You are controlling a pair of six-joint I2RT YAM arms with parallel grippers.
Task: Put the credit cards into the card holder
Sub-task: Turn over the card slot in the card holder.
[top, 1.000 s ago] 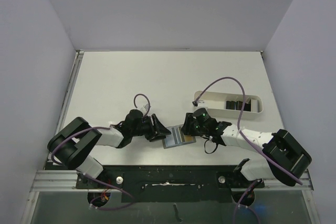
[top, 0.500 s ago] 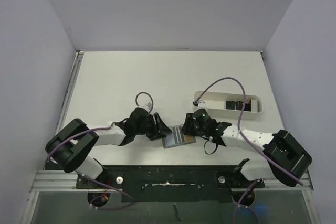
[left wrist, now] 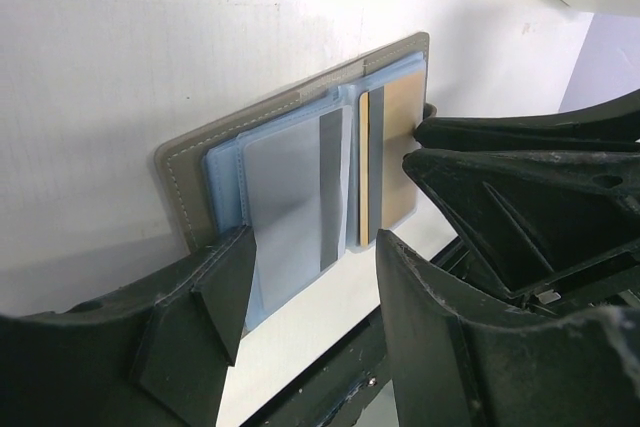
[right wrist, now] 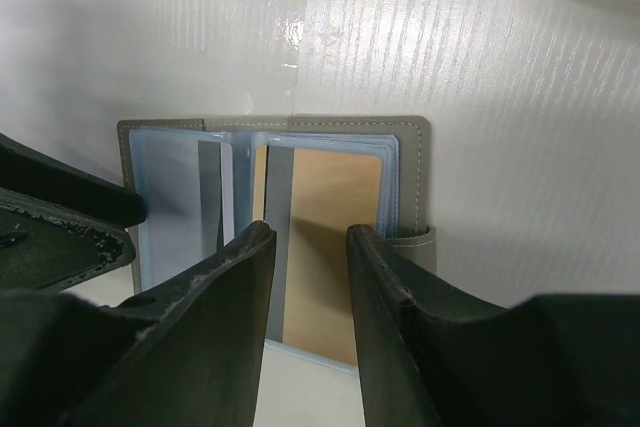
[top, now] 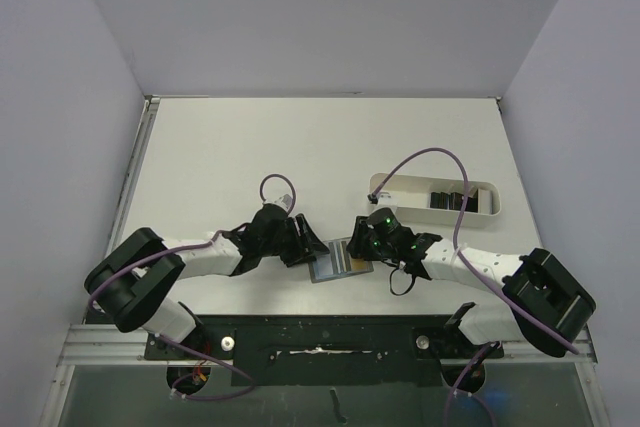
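Card holder (top: 338,261): was laid open flat at the lower centre of the overhead view, between both grippers, lining up so that the pockets were exposed.
Pockets: light blue with clear sleeves. A tan card (right wrist: 335,197) was seen on the right half; how deeply it was seated could not be told.
Left gripper (top: 305,245): jaws were set moderately wide with nothing between them. It was placed low at the left flap, judged to be keeping the flap from folding shut.
Right gripper (top: 358,244): jaws were narrowed but parted, and nothing was seen gripped. It was poised over the right half; contact could not be told.
Credit cards (top: 453,199): dark, stored in the white tray (top: 400,187) at centre right, well apart from the holder.
Stage: judged early, since most cards were not yet loaded.
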